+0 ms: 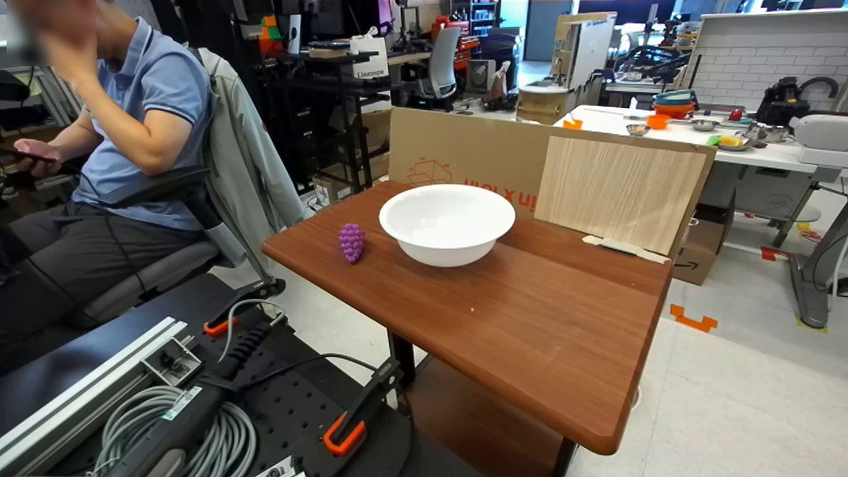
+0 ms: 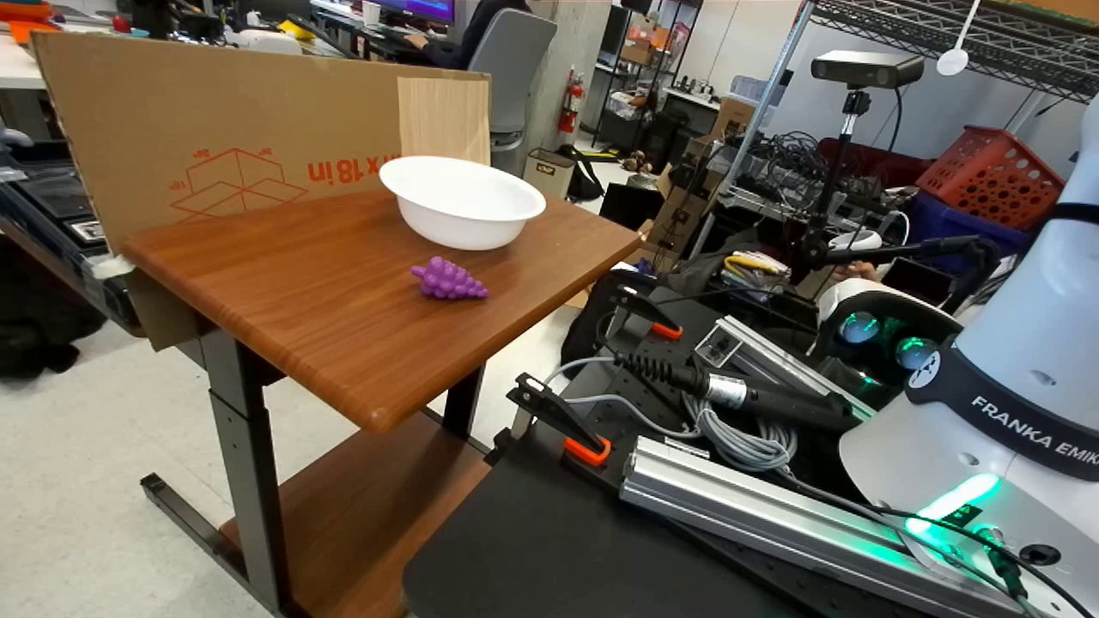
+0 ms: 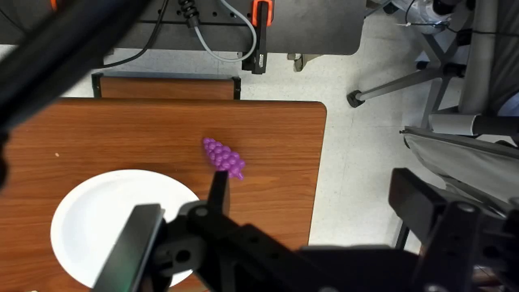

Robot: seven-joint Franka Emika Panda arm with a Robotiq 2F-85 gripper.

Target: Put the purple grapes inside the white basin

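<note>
The purple grapes (image 1: 352, 242) are a small knobbly purple cluster lying on the brown table, beside the white basin (image 1: 447, 225), not touching it. Both also show in an exterior view, the grapes (image 2: 448, 279) in front of the basin (image 2: 464, 206). In the wrist view the grapes (image 3: 224, 156) lie above the left fingertip, which covers a little of their lower edge. The basin (image 3: 121, 219) is at lower left, partly hidden by the gripper parts. My gripper (image 3: 312, 182) is wide open and empty, above the table's edge and the floor. The gripper is out of the second exterior view.
The brown table (image 1: 530, 318) has a cardboard panel (image 1: 477, 146) standing along its far side, with a wood-look board (image 1: 619, 192) against it. A black bench (image 2: 584, 532) with clamps, cables and an aluminium rail stands beside the table. A seated person (image 1: 146, 126) is near the table.
</note>
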